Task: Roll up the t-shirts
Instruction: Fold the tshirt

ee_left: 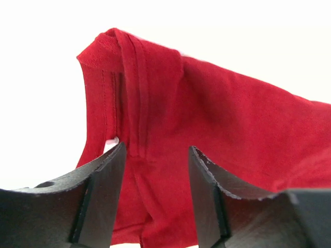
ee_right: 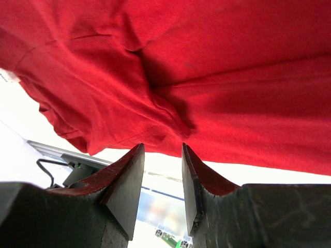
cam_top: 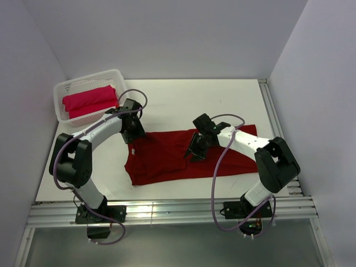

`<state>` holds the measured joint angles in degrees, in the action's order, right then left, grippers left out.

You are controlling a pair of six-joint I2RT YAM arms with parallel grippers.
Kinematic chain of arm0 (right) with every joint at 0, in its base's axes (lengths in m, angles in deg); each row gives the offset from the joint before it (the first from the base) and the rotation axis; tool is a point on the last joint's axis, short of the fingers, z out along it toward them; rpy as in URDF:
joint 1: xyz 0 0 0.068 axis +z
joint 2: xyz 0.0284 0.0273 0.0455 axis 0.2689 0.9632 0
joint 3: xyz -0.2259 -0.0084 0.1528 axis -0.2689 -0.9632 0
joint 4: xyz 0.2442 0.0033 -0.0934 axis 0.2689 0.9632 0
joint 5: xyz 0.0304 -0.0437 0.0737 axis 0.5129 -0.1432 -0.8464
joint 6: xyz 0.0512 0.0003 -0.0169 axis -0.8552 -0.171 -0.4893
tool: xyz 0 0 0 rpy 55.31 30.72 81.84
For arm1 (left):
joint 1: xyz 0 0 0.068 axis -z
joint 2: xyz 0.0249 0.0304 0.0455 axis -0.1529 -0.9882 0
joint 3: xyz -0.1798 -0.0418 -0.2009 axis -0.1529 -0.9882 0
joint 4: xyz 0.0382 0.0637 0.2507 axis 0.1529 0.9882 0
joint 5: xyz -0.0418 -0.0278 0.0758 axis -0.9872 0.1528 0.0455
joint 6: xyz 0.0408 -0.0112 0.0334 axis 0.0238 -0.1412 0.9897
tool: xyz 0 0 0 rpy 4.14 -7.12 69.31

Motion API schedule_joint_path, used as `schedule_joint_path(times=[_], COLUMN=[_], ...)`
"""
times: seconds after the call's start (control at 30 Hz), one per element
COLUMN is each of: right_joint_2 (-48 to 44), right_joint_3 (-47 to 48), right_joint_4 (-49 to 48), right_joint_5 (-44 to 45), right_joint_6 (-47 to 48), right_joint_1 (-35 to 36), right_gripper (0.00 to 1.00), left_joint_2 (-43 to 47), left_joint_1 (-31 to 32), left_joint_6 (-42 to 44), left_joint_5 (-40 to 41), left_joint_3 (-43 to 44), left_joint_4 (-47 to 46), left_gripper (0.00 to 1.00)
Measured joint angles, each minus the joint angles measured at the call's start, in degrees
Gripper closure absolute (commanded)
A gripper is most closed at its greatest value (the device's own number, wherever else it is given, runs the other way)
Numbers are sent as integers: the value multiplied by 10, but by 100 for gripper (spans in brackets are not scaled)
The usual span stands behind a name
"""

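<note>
The dark crimson t-shirt (cam_top: 167,158) lies spread and creased across the table's near middle. My left gripper (cam_top: 135,137) is at its far left corner; in the left wrist view it (ee_left: 157,147) is open, with a hemmed fold of the shirt (ee_left: 207,119) standing up between and beyond the fingers. My right gripper (cam_top: 194,153) is over the shirt's middle; in the right wrist view it (ee_right: 162,146) is open and empty, its tips just short of a ridge in the cloth (ee_right: 170,111). The pinkish-red t-shirt (cam_top: 89,100) lies rolled in the basket.
The white perforated basket (cam_top: 67,86) stands at the far left of the table. Metal rails run along the front edge (cam_top: 167,208) and the right edge (cam_top: 272,111). White walls close in the back and both sides.
</note>
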<state>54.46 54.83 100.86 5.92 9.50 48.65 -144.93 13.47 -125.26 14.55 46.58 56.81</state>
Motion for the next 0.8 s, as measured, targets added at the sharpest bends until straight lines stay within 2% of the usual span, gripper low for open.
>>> schedule_joint_path(times=[0.2, 0.23, 0.27, 0.37, 0.43, 0.57, 0.63, 0.73, 0.77, 0.8], right_joint_2=[7, 10, 11, 13, 16, 30, 35, 37, 38, 40], right_joint_3=[-5, -8, -10, -16, -17, -18, -20, -28, -29, -29], right_joint_4=[-26, -30, -32, -37, -38, -45, -49, -60, -63, -67], right_joint_5=[-4, -3, -4, -4, -4, -10, -12, -16, -18, -19], right_joint_6=[6, 7, 8, 11, 13, 14, 14, 12, 12, 12], right_joint_1=[0, 0, 0, 0, 0, 0, 1, 5, 6, 9], right_gripper=[58, 57, 58, 62, 64, 63, 61, 59, 58, 58], left_joint_2=[-46, -53, -59, -74, -82, -87, -87, -87, -87, -87], left_joint_1=[-8, -9, -11, -17, -21, -34, -42, -52, -54, -54], left_joint_6=[7, 9, 10, 16, 20, 26, 30, 39, 41, 45], left_joint_5=[9, 12, 16, 30, 41, 55, 57, 58, 56, 55], left_joint_3=[10, 13, 16, 23, 28, 31, 30, 24, 23, 21], left_joint_4=[-3, -3, -4, -1, 4, 8, 7, 4, 3, 0], left_gripper=[54, 58, 67, 82, 83, 83, 79, 68, 59, 56])
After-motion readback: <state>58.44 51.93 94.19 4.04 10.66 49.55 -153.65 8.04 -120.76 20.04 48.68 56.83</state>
